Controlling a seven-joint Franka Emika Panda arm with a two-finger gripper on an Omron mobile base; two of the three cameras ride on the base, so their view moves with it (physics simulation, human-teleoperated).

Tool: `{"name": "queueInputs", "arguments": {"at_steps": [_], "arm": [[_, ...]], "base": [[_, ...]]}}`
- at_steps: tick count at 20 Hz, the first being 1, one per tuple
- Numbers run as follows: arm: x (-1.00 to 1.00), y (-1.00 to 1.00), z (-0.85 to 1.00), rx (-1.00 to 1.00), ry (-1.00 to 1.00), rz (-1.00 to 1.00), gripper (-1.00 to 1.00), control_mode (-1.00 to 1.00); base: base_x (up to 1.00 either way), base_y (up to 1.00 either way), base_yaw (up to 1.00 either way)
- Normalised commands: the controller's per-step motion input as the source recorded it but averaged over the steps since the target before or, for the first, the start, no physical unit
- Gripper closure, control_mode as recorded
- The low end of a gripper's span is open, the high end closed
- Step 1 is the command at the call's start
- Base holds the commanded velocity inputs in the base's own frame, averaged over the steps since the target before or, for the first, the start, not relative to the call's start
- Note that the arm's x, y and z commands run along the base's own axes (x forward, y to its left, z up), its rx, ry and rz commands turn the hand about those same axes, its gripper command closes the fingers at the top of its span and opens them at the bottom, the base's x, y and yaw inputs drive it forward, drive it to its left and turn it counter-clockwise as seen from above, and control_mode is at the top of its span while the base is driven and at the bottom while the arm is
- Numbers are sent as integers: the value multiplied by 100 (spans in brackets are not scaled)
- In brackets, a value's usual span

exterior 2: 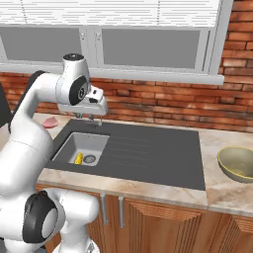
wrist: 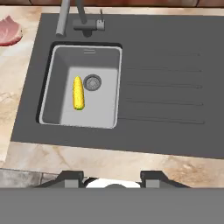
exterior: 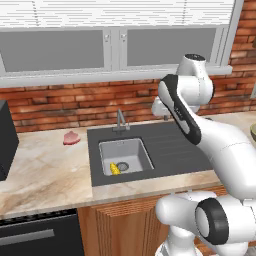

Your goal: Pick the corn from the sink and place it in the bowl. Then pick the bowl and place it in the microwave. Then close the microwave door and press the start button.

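The corn (wrist: pixel 78 93) is a short yellow cob lying on the floor of the sink (wrist: pixel 103 107), just left of the round drain (wrist: pixel 92 82); it also shows as the corn (exterior: pixel 115 169) and the corn (exterior 2: pixel 78 158). My gripper (wrist: pixel 111 178) hangs high above the counter's front edge, open, with nothing between its fingertips (wrist: pixel 70 177). From the side, the gripper (exterior 2: pixel 94 120) sits above the faucet end of the sink (exterior 2: pixel 81 143). The yellow-green bowl (exterior 2: pixel 238 163) stands on the counter far to the right. The microwave and its door are out of view.
A slim faucet (wrist: pixel 65 17) rises behind the basin. A flat pink lump (exterior: pixel 71 138) lies on the marble counter left of the sink. The ribbed dark drainboard (exterior 2: pixel 153 153) separates sink and bowl. A black box (exterior: pixel 6 137) stands at the far left; a brick wall runs behind.
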Motion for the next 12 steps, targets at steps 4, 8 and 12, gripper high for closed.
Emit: {"name": "queueInputs", "arguments": {"at_steps": [4, 8, 12], "arm": [[-44, 26, -47, -2, 6, 3, -100, -100], [-52, 62, -94, 6, 3, 22, -100, -100], [-5, 40, -69, 4, 1, 14, -100, -100]], "base": [[0, 0, 0], [0, 0, 0], [0, 0, 0]]}}
